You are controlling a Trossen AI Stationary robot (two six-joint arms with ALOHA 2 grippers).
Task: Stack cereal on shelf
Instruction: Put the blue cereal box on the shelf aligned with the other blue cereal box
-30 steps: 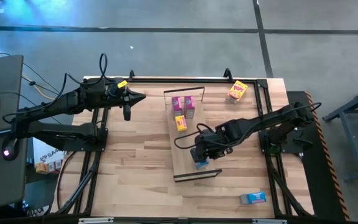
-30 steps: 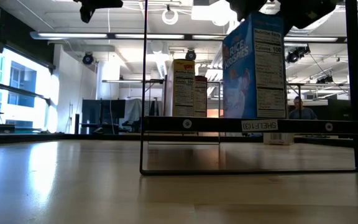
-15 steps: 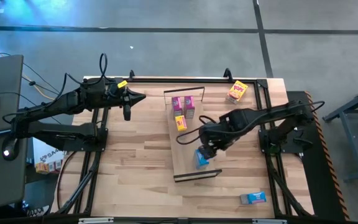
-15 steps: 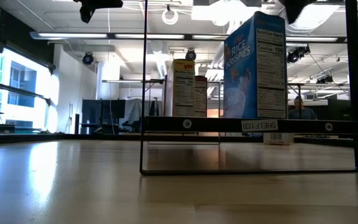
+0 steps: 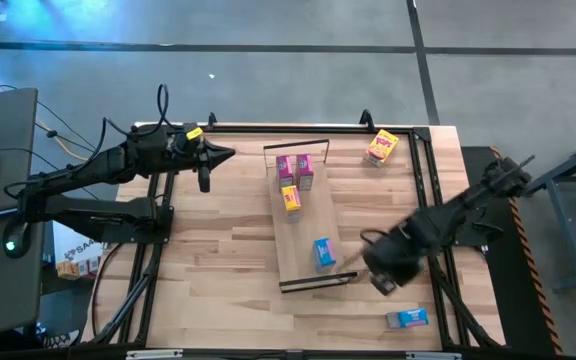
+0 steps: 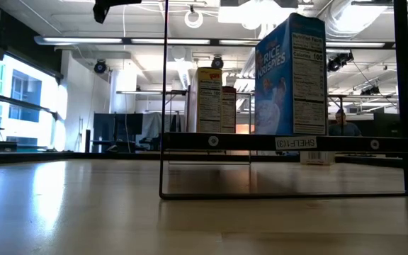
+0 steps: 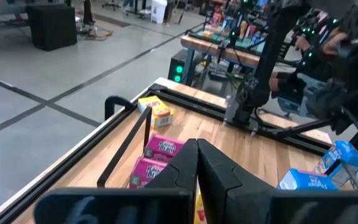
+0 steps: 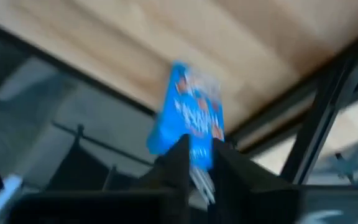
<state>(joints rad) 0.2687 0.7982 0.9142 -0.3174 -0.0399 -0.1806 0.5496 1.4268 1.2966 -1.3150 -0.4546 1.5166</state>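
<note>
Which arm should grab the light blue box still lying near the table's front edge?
The right. Its hand hangs just off the shelf end, close to that light blue box, and its wrist camera already faces it. The left hand waits shut at the far left corner, well away.

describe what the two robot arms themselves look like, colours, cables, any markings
Both arms are dark, nearly black, jointed tubes. The left arm carries a looping black cable and a small yellow tag near its wrist; the left gripper tapers to two pointed dark fingers. The right arm is the same build, and the right gripper shows a pale patch.
</note>
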